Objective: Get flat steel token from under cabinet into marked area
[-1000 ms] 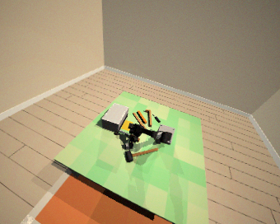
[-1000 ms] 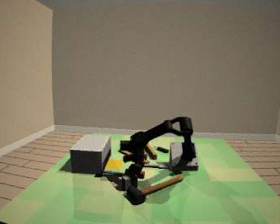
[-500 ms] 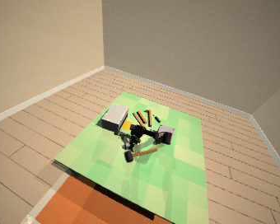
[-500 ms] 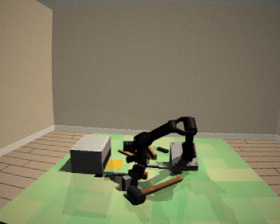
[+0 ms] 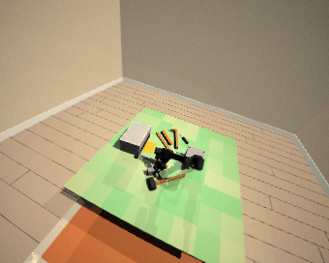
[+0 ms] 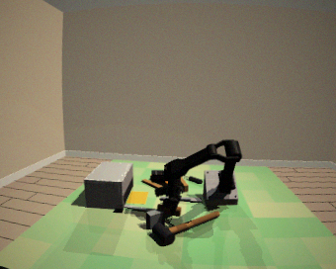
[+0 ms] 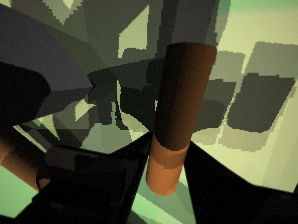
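Note:
The grey cabinet (image 5: 134, 136) (image 6: 109, 185) stands at the left of the green table top. The orange-yellow marked area (image 5: 149, 147) (image 6: 137, 198) lies in front of it. I cannot see the steel token in any view. My gripper (image 5: 157, 167) (image 6: 169, 204) (image 7: 167, 138) hangs low just to the right of the marked area, shut on the brown round handle (image 7: 182, 100) of a tool. A grey block-like head (image 6: 153, 217) (image 7: 45, 70) shows beside the fingers, near the table.
A hammer with a wooden handle (image 5: 170, 179) (image 6: 194, 223) and a black head (image 5: 151, 184) (image 6: 163, 233) lies in front of the gripper. Two orange-and-black sticks (image 5: 164, 138) (image 5: 174, 136) and a small black cylinder (image 5: 184, 138) lie behind. The arm's base (image 5: 194, 157) (image 6: 218, 190) stands at the right.

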Controlling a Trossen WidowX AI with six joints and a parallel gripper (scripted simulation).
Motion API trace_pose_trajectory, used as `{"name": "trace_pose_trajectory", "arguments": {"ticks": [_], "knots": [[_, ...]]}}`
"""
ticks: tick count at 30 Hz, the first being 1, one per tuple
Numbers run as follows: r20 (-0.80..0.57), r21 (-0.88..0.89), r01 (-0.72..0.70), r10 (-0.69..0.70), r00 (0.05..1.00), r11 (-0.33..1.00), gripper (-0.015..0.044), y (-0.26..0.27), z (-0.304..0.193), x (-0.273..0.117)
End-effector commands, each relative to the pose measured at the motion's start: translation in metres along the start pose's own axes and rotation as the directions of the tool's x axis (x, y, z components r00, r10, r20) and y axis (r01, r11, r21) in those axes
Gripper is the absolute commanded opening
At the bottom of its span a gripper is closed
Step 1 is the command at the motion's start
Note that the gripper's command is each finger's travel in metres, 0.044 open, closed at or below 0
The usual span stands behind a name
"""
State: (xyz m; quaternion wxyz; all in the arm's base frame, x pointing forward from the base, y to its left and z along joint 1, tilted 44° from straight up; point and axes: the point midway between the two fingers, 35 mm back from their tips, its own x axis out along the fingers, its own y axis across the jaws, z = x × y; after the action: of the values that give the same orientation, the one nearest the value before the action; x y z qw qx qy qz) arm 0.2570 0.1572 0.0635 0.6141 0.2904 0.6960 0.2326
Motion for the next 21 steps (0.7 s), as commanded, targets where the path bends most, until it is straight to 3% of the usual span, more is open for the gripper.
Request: {"name": "trace_pose_trajectory", "arguments": {"ticks": [1,21], "knots": [[-0.002,0.008,0.002,-0.002,1.0,1.0,0.0,-0.001,-0.006,0.001],[-0.003,0.009,0.002,-0.002,1.0,1.0,0.0,0.002,-0.029,0.001]]}}
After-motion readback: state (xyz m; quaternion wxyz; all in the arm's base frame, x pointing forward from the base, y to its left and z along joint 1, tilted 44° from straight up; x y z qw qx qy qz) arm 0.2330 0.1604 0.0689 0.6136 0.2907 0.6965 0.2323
